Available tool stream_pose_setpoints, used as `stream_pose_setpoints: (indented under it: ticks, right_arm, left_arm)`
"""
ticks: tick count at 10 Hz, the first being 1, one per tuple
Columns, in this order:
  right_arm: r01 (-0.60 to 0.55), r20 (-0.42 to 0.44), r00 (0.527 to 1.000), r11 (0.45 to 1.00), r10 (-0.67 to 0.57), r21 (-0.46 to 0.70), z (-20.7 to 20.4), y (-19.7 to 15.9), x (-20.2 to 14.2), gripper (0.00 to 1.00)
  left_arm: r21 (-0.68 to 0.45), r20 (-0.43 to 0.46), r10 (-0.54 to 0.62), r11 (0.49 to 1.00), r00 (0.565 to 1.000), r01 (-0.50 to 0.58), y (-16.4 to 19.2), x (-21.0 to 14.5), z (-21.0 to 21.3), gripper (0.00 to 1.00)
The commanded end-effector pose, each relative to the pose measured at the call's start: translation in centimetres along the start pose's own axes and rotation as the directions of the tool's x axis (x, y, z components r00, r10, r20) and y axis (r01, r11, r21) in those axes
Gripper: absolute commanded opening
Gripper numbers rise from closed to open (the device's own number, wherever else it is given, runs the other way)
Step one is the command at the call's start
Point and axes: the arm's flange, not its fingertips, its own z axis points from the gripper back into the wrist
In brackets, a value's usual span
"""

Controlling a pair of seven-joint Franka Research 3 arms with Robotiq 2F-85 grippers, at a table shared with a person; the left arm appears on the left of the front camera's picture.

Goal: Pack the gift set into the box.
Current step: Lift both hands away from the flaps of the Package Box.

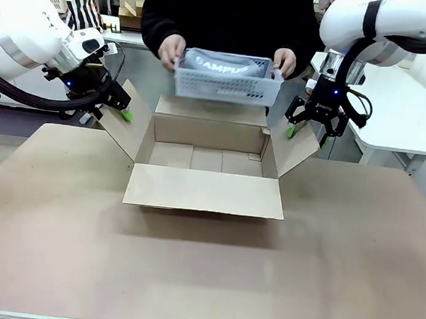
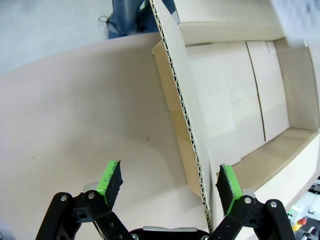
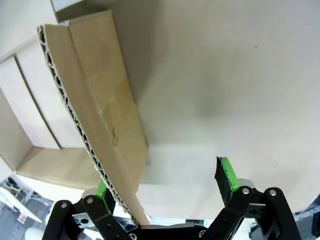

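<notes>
Above the far rim of the large brown corrugated cardboard box (image 1: pixel 204 192), a person's hands (image 1: pixel 171 50) hold the pale grey slotted plastic tray (image 1: pixel 223 89) with the grey soft "CAMPUS" pouch (image 1: pixel 226 63), while the left gripper (image 2: pixel 170 180) and right gripper (image 3: pixel 162 180) straddle the side flaps (image 1: pixel 119 132) unclenched, so either flap could swing in and snag it.

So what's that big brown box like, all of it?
The box is brown corrugated cardboard, sitting on the table. It is open and empty, with all four flaps folded outward. Its side flaps slant up, one between the open fingers of the left gripper, the other between those of the right gripper.
</notes>
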Motion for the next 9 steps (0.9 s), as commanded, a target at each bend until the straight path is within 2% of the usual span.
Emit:
stream_pose_setpoints:
  ticks: [1,9]
  right_arm:
    - [0.022,0.003,1.000,0.999,-0.022,-0.026,0.36,0.03,0.02,1.00]
    - [0.022,0.003,1.000,0.999,-0.022,-0.026,0.36,0.03,0.02,1.00]
  left_arm:
    - [0.014,0.000,0.008,1.000,1.000,-0.008,-0.04,0.02,0.14,1.00]
    - [0.014,0.000,0.008,1.000,1.000,-0.008,-0.04,0.02,0.14,1.00]
